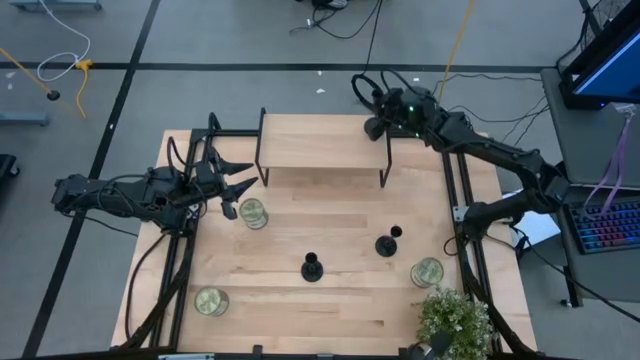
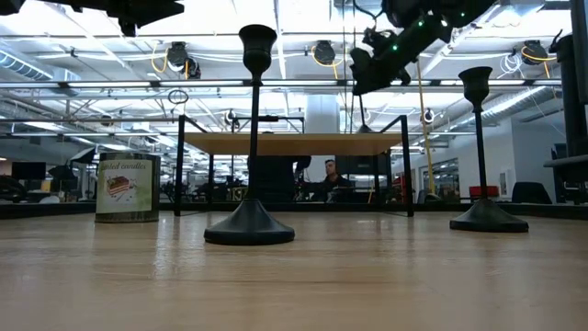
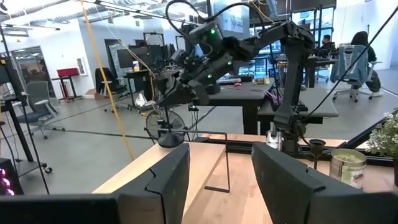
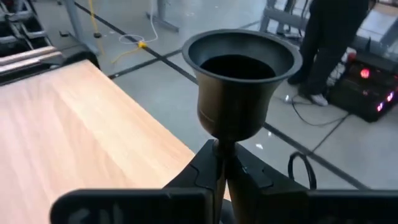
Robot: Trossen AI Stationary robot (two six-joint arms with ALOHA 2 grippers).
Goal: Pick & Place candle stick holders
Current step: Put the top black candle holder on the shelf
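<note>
- Pinching the thin stem of one candle stick holder, the right gripper has its fingers pressed together just under the cup; the holder stands upright, cup mouth up, long axis vertical.
- In the high view the right gripper sits at the right end of the raised wooden shelf, near its far edge.
- A second candle stick holder stands upright on the surface, near mid-width; a third candle stick holder stands upright to its right, well apart from it.
- Open surface lies between the two standing holders and the shelf legs.
- A glass jar carries a label with a cake picture; its lettering is too small to read with certainty.
- Two more jars sit toward the front, the right one beside a green plant.
- The left gripper hovers at the left edge, fingers spread, holding nothing.
</note>
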